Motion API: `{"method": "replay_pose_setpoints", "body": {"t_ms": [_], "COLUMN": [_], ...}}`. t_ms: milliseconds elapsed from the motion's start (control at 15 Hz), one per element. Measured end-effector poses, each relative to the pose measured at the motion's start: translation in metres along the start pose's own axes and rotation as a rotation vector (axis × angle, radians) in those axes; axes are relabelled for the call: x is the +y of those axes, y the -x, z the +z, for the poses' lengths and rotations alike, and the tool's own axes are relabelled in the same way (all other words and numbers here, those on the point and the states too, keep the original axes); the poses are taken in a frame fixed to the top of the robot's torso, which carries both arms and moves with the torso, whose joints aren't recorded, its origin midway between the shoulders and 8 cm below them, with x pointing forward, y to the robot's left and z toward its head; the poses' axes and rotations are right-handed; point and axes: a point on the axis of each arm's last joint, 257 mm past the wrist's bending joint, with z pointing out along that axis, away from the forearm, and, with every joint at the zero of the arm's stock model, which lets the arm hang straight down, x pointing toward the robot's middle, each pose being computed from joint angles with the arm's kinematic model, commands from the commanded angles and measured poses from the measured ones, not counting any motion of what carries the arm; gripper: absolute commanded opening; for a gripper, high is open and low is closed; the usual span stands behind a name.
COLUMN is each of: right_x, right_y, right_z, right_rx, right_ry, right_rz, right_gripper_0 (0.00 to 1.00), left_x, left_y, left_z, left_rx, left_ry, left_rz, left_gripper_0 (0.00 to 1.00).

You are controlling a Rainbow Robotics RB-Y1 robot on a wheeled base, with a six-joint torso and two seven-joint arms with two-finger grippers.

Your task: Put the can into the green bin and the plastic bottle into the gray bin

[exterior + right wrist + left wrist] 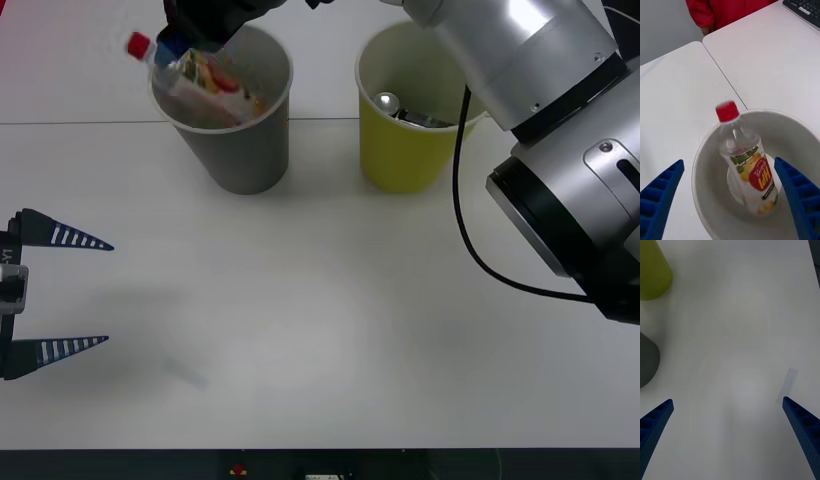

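Note:
The clear plastic bottle [200, 75] with its red cap is dropping into the gray bin [245, 150], cap poking over the bin's left rim. In the right wrist view the plastic bottle [747, 165] is dropping into the gray bin [711, 198], untouched, with my right gripper [729, 161] open above it and a blue finger on either side. That right gripper [215, 20] hovers over the bin at the table's back. The can [388, 101] lies inside the green bin [400, 150]. My left gripper [108, 293] stands open at the table's left edge, holding nothing.
The right arm's silver body [560, 130] and a black cable [465, 200] hang over the table's right side. A keyboard [805, 9] lies on the table beyond the bins. In the left wrist view the green bin [651, 270] and gray bin [645, 360] stand apart from the left gripper [728, 400].

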Motion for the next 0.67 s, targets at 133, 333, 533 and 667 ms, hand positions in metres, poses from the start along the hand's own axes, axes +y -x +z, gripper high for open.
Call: {"method": "replay_pose_setpoints", "body": {"t_ms": [133,333,533,667], "right_x": [0.002,0.003,0.000,-0.003], "right_y": [0.001,0.001,-0.001,-0.005], "right_z": [-0.001,-0.013,-0.042,-0.064], "right_rx": [-0.002,0.005,0.009,0.010], "right_ry": [0.006,0.038,0.096,0.118], "right_rz": [0.001,0.001,-0.008,-0.016], "right_gripper_0": [1.00,1.00,1.00,1.00], "left_x": [0.000,0.000,0.000,0.000], "left_y": [0.000,0.000,0.000,0.000], "left_z": [0.000,0.000,0.000,0.000], "left_rx": [0.000,0.000,0.000,0.000], "left_ry": [0.000,0.000,0.000,0.000], "left_rz": [0.000,0.000,0.000,0.000], "left_gripper_0": [1.00,1.00,1.00,1.00]}}
